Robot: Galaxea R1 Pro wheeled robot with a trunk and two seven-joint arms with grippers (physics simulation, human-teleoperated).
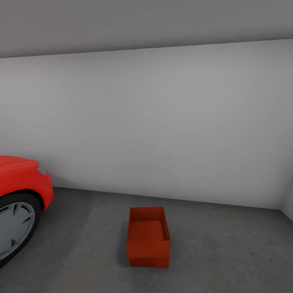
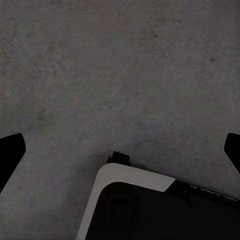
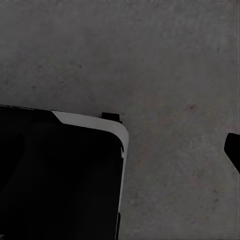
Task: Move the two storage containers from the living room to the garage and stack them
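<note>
In the garage, an orange-red open-top storage container (image 1: 148, 238) stands on the dark grey floor (image 1: 228, 252) near the white wall, midway between left and right in the head view. A horizontal seam low on its front face suggests one bin resting on another, but I cannot tell for sure. In the left wrist view my left gripper (image 2: 120, 155) is open, its dark fingertips (image 2: 10, 150) far apart over bare floor. My right gripper (image 3: 120, 155) hangs over the floor too; one fingertip (image 3: 233, 149) shows at the frame's edge, the other is lost against my black base. Both hold nothing.
A glossy red car (image 1: 20, 183) with its front wheel (image 1: 14, 228) stands at the left of the head view. The white wall (image 1: 162, 122) runs behind the container and meets a corner at far right. My black, white-edged base (image 2: 150, 210) shows under both wrists.
</note>
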